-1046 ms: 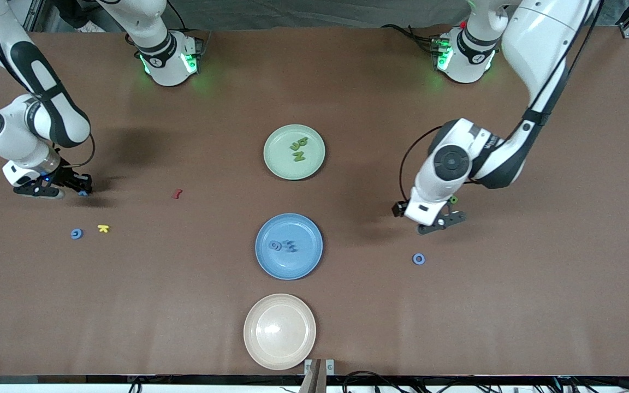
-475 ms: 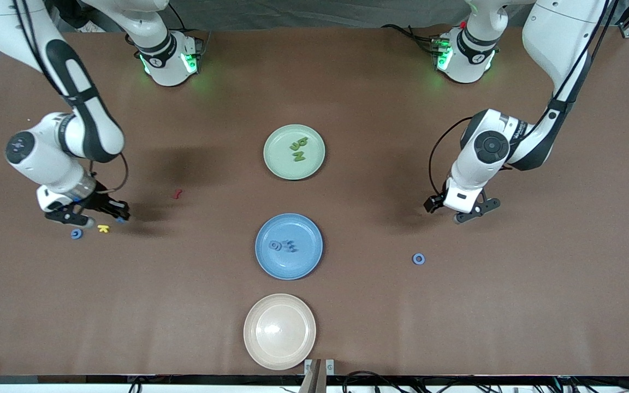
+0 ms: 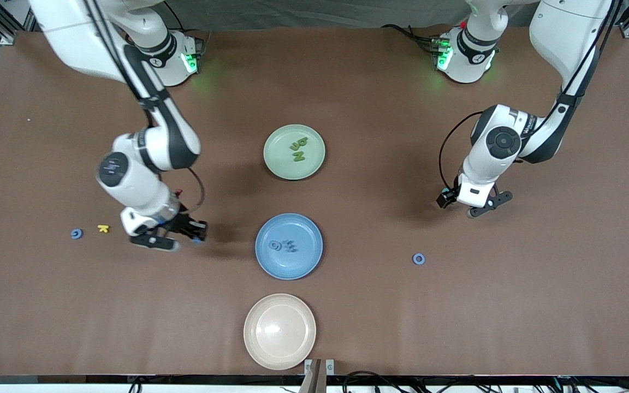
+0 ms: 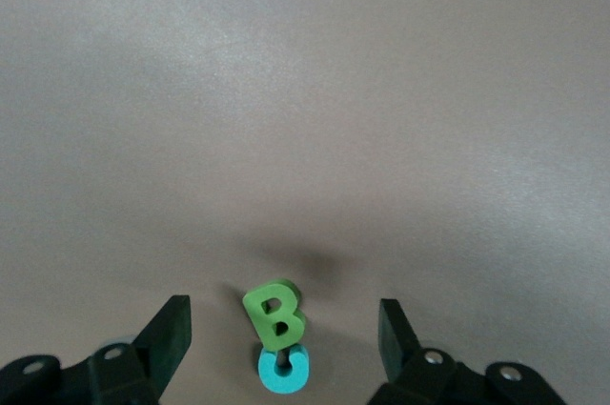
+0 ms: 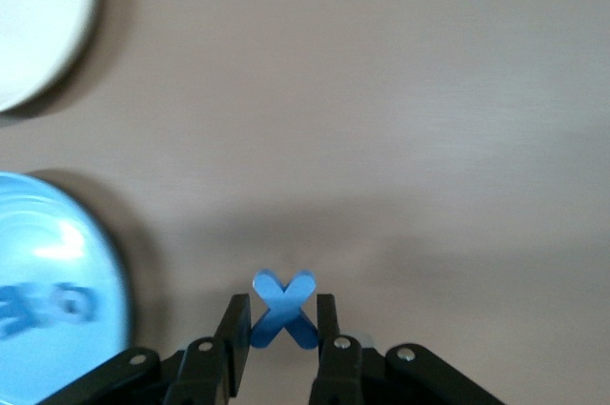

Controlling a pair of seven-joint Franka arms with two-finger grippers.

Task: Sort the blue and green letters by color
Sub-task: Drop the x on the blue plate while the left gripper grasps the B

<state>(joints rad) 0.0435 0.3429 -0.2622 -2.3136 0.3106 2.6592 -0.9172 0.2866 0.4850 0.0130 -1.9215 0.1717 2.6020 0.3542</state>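
My right gripper (image 3: 197, 238) is shut on a blue X (image 5: 284, 314) and holds it over the bare table beside the blue plate (image 3: 314, 256), toward the right arm's end. That plate holds two blue letters (image 3: 283, 245). My left gripper (image 4: 284, 338) is open, its fingers either side of a green B (image 4: 276, 317) that leans on a light blue U (image 4: 284, 371) on the table. In the front view the left gripper (image 3: 481, 208) hides most of both. The green plate (image 3: 276, 164) holds several green letters (image 3: 298, 150). A blue O (image 3: 418, 258) and another blue letter (image 3: 76, 233) lie loose.
A beige plate (image 3: 279, 331) stands nearest the front camera, in line with the other two plates. A small yellow letter (image 3: 103, 228) lies beside the loose blue letter toward the right arm's end. A dark red letter (image 3: 178, 192) shows just beside the right arm's wrist.
My right arm has carried the blue X from the right arm's end of the table to beside the blue plate. My left gripper has shifted toward the left arm's end.
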